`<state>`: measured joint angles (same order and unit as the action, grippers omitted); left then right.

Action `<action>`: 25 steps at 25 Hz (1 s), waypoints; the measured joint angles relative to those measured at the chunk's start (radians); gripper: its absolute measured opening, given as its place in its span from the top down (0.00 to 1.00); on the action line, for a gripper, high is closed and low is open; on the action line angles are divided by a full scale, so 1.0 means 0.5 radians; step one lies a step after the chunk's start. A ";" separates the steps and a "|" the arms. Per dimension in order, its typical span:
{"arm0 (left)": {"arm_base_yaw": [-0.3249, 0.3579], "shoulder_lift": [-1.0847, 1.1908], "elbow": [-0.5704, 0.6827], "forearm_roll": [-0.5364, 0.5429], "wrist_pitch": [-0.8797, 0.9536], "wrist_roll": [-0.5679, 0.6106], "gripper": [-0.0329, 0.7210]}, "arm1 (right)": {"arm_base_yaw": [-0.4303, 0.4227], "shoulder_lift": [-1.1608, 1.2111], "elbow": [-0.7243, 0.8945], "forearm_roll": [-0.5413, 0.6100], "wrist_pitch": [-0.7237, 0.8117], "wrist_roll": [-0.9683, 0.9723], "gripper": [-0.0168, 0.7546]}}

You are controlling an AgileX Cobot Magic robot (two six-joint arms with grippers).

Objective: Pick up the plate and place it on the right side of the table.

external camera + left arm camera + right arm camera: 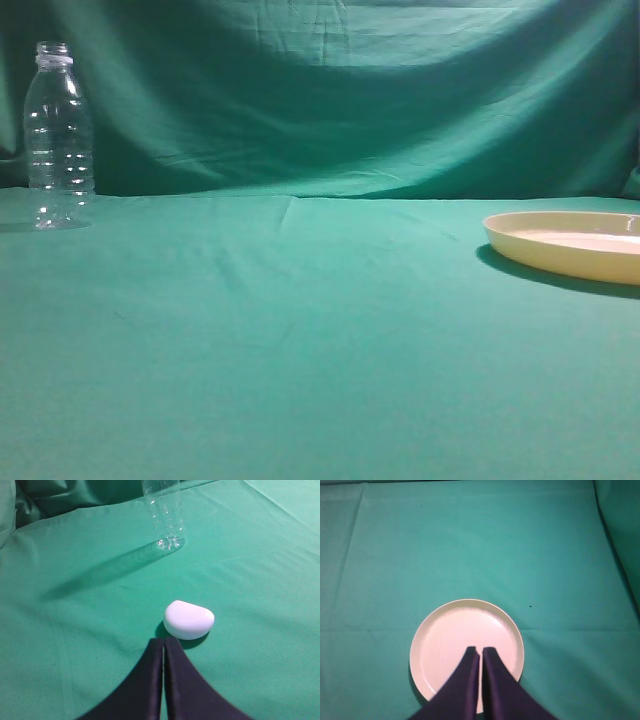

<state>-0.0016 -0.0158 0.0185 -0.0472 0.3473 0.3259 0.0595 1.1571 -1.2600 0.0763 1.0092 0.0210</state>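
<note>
The cream-yellow plate [565, 245] lies flat on the teal-green table [300, 330] at the right edge of the exterior view, partly cut off by the frame. In the right wrist view the plate [451, 632] is seen from above, empty. My right gripper [480, 651] is shut and empty, its tips over the plate's near half. My left gripper [164, 641] is shut and empty over the cloth. Neither gripper shows in the exterior view.
A clear plastic bottle [58, 140] stands upright at the far left; it also shows in the left wrist view [165, 515]. A small white rounded object [188, 619] lies just beyond my left fingertips. The draped green backdrop [350, 90] closes the back.
</note>
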 joint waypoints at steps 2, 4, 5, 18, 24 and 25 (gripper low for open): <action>0.000 0.000 0.000 0.000 0.000 0.000 0.96 | 0.000 -0.194 0.104 0.000 0.000 -0.002 0.98; 0.000 0.000 0.000 0.000 0.000 0.000 0.96 | 0.000 -0.369 0.226 0.000 -0.005 -0.016 0.98; 0.000 0.000 0.000 0.000 0.000 0.000 0.96 | 0.000 -0.467 0.279 0.001 -0.018 -0.023 0.98; 0.000 0.000 0.000 0.000 0.000 0.000 0.96 | 0.000 -1.470 0.748 0.022 0.000 -0.023 0.98; 0.000 0.000 0.000 0.000 0.000 0.000 0.96 | 0.000 -1.602 0.752 0.022 0.038 -0.023 0.98; 0.000 0.000 0.000 0.000 0.000 0.000 0.96 | 0.000 -1.610 0.768 0.013 0.027 -0.027 0.98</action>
<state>-0.0016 -0.0158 0.0185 -0.0472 0.3473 0.3259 0.0595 0.3522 -0.8761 0.0827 1.0229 0.0076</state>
